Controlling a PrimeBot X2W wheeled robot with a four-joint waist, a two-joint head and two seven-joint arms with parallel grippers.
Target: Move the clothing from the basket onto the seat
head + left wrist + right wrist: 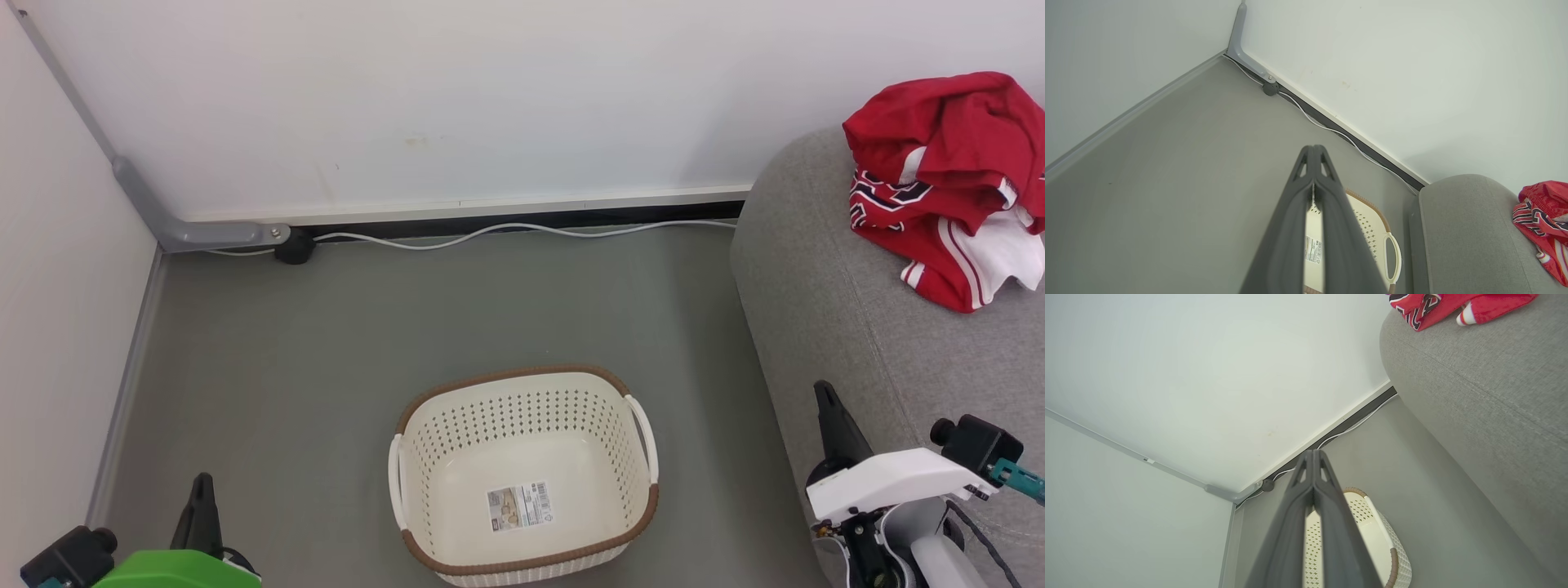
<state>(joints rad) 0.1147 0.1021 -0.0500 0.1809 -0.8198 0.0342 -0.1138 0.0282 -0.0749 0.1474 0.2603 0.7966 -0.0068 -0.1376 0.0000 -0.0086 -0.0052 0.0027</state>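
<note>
My left hand (1313,149) is pressed closed, its two dark fingers meeting at the tips and gripping nothing. My right hand (1312,454) is closed the same way and is just as empty. Both are held high, with their fingers pointing toward the wall (408,98). Between the two hands and a little forward of them, the basket (514,373) stands upright on the floor, apart from either hand. From the head camera I look straight into it and see its bare cream bottom with a label sticker (519,505) on it. Just beside my right hand rises the rounded grey edge of the seat (824,302). The clothing (947,180) lies on top of the seat, well ahead of my right hand and further to its right. It is a crumpled red heap showing black-and-white lettering, white stripes and white panels. From my left hand it is well apart, on the far side of the basket. Beyond both hands a white cable (506,230) runs along the foot of the wall.
</note>
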